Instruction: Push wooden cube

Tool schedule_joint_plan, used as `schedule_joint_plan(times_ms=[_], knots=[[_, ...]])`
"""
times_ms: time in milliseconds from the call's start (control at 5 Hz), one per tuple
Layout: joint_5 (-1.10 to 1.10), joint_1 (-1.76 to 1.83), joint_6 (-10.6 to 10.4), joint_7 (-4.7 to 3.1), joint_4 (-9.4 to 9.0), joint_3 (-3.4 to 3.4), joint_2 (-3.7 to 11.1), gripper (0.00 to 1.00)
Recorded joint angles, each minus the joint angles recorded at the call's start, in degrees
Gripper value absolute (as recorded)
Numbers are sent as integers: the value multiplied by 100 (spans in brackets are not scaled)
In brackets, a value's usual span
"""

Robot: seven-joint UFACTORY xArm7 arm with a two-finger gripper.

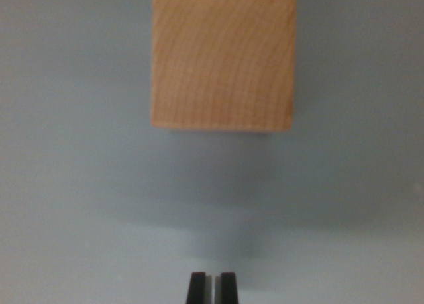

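Note:
A light wooden cube [222,57] with visible grain fills the top middle of the wrist view, its upper edge cut off by the frame. It rests on a plain grey surface [79,185]. My gripper [212,287] shows at the bottom centre as two black fingertips standing side by side with only a thin slit between them, shut on nothing. A stretch of bare surface separates the fingertips from the cube's near face; they are not touching it.
A soft shadow lies on the grey surface between the cube and the fingertips. Grey surface extends to the wrist view's left and right of the cube.

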Motion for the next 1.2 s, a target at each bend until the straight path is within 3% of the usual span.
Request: schedule_joint_plan(times_ms=[1200], knots=[[-8,8,-104,23,-84,5,25,0]])
